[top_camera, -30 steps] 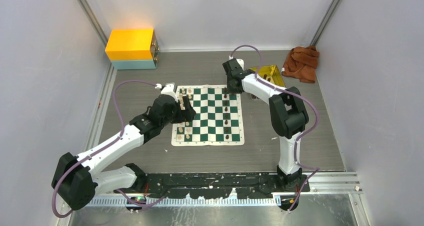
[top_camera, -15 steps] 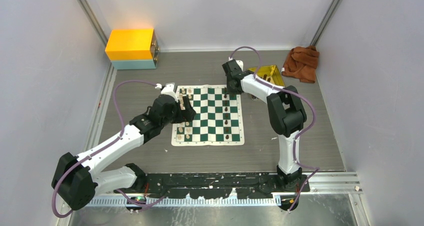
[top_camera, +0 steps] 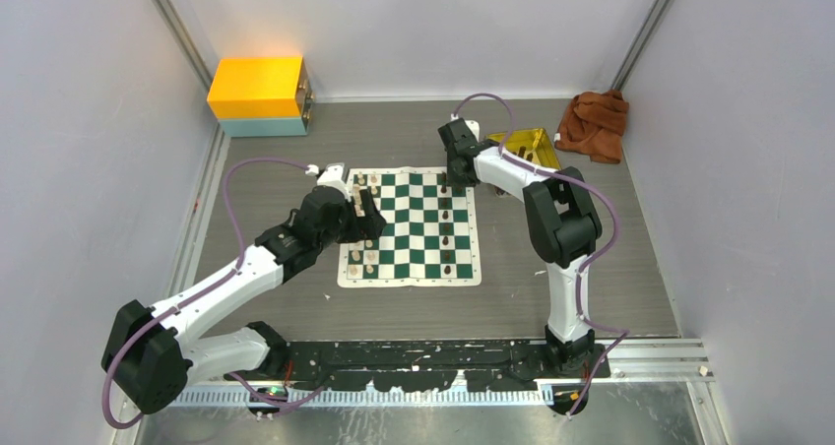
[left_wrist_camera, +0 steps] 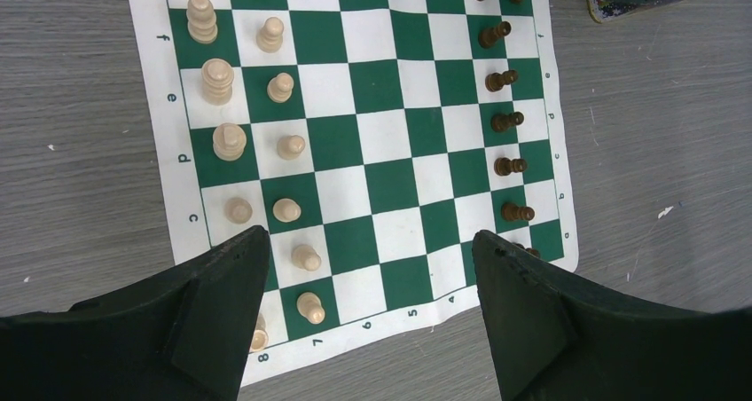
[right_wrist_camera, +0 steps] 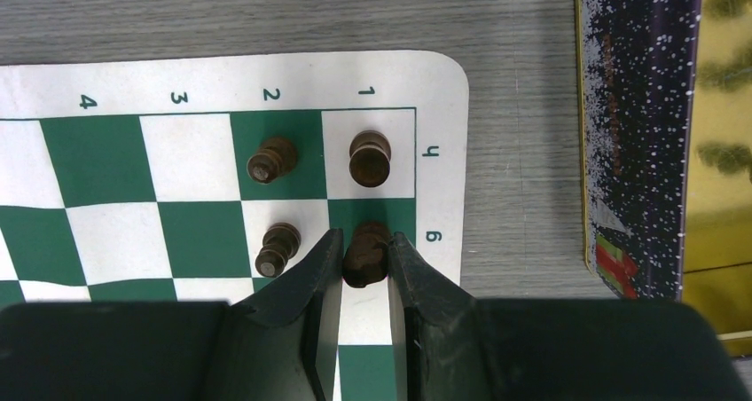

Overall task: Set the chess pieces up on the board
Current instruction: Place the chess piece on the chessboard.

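The board (top_camera: 414, 230) lies flat in the middle of the table. Cream pieces (left_wrist_camera: 229, 141) stand in two files along its left side, and dark pieces (left_wrist_camera: 505, 117) stand in a file along its right side. My right gripper (right_wrist_camera: 365, 252) is shut on a dark piece (right_wrist_camera: 366, 246) standing on the green square by the board's far right corner (top_camera: 453, 181). Another dark piece (right_wrist_camera: 370, 157) stands on the corner square beside it, and two dark pawns (right_wrist_camera: 273, 159) stand one file in. My left gripper (left_wrist_camera: 368, 237) is open and empty above the board's left edge (top_camera: 366, 212).
The gold tray (top_camera: 527, 148) lies just right of the board's far corner and shows at the right of the right wrist view (right_wrist_camera: 718, 108). A yellow and blue box (top_camera: 258, 93) stands at the back left. A brown cloth (top_camera: 594, 122) lies at the back right.
My right gripper has shifted very slightly over the board's far right corner. The left arm has not moved.
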You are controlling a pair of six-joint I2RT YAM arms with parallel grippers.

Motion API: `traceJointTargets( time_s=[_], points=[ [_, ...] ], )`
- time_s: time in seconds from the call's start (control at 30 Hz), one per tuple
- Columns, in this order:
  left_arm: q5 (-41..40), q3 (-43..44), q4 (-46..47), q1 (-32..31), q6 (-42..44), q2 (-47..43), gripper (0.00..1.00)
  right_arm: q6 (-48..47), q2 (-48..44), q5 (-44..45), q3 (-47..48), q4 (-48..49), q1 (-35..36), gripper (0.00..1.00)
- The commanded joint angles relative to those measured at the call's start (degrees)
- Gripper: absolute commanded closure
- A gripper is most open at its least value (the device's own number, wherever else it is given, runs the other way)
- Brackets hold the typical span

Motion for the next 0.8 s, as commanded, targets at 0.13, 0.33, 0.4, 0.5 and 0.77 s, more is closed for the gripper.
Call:
traceJointTargets(
  time_s=[0.13, 0.33, 0.4, 0.5, 0.77],
  points=[
    [0.13, 0.10, 3.36, 0.33, -0.25, -0.65, 0.16, 0.04, -0.07, 0.11, 1.33, 2.22, -0.22, 0.98],
    [0.22, 0.10, 3.34, 0.28, -0.33, -0.73, 0.16, -0.04, -0.48, 0.10, 0.92, 2.12, -0.19, 0.78],
    [0.31, 0.04, 3.37, 0.32, -0.38, -0.73, 0.16, -0.08, -0.80, -0.01, 0.72, 2.22, -0.23, 0.74],
    [0.48, -0.03, 3.35, 0.32, -0.51, -0.73, 0.16, -0.24, -1.22, -0.06, 0.71, 2.14, -0.20, 0.70],
    [0.75, -0.24, 3.43, 0.26, -0.91, -0.89, 0.16, -0.79, -1.89, -0.11, 1.23, 1.28, -0.21, 0.64]
  ],
)
